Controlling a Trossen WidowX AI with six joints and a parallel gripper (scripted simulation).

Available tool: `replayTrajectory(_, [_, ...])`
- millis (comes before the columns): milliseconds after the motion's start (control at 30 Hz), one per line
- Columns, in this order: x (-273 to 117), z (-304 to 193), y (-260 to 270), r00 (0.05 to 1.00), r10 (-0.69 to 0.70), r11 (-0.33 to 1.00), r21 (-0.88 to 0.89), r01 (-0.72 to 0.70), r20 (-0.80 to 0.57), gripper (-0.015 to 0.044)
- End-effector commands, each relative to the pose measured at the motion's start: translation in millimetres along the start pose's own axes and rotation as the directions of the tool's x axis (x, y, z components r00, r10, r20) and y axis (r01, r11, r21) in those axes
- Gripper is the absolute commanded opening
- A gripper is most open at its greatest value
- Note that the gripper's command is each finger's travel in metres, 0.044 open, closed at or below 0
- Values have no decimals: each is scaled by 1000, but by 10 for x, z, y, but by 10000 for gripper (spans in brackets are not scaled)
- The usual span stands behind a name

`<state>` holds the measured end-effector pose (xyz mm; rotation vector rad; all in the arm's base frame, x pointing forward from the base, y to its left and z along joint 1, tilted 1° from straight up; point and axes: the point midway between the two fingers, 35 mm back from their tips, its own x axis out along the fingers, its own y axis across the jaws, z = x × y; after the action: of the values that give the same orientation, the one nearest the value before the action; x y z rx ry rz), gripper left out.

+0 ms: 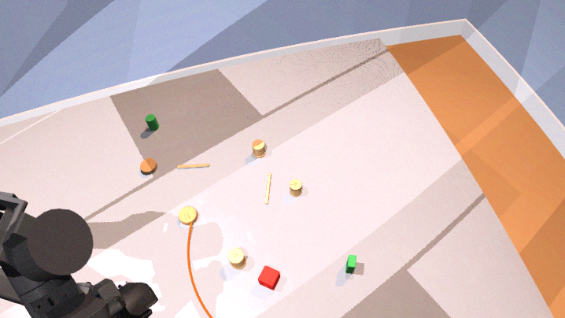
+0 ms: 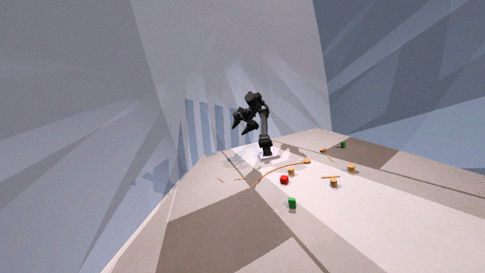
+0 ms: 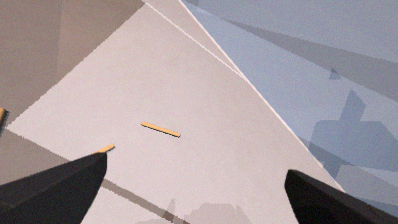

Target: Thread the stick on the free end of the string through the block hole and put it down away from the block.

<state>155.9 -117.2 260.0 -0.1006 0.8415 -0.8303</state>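
our tool (image 2: pixel 243 130) (image 3: pixel 199 169) is spread and empty above the worktop (image 1: pixel 355 157) (image 2: pixel 230 217) (image 3: pixel 165 90), with the string (image 1: pixel 189 256) (image 2: pixel 276 168) lying below it toward the red cube (image 1: pixel 268 277) (image 2: pixel 284 180), unthreaded; pickup, threading, pull-through and set-down all remain.

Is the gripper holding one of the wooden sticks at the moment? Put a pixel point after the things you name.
No, the gripper (image 2: pixel 240 131) (image 3: pixel 199 169) stands wide open, and the stick (image 3: pixel 160 129) seen between its fingers in the wrist view lies on the table below.

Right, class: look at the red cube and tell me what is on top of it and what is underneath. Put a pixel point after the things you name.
Nothing rests on top of the red cube (image 1: pixel 268 277) (image 2: pixel 284 180); its upper face shows bare. Its underside faces the table, so whatever lies directly beneath is covered and cannot be seen.
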Motion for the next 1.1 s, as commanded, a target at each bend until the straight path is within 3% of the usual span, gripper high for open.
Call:
replayTrajectory(0, [179, 178, 703, 974, 189, 838, -498, -225, -123, 440])
replayTrajectory(233, [282, 201, 1278, 923, 299, 517, -773, -369, -241, 440])
replayTrajectory(467, [354, 121, 1862, 849, 377, 102, -895, -435, -369, 440])
replayTrajectory(833, [409, -218, 2755, 696, 431, -527, -786, -322, -574, 440])
replayTrajectory(1000, [414, -453, 3130, 616, 427, -738, -649, -187, -663, 440])
replayTrajectory(1067, [414, -467, 3150, 611, 426, -748, -640, -178, -668, 440])
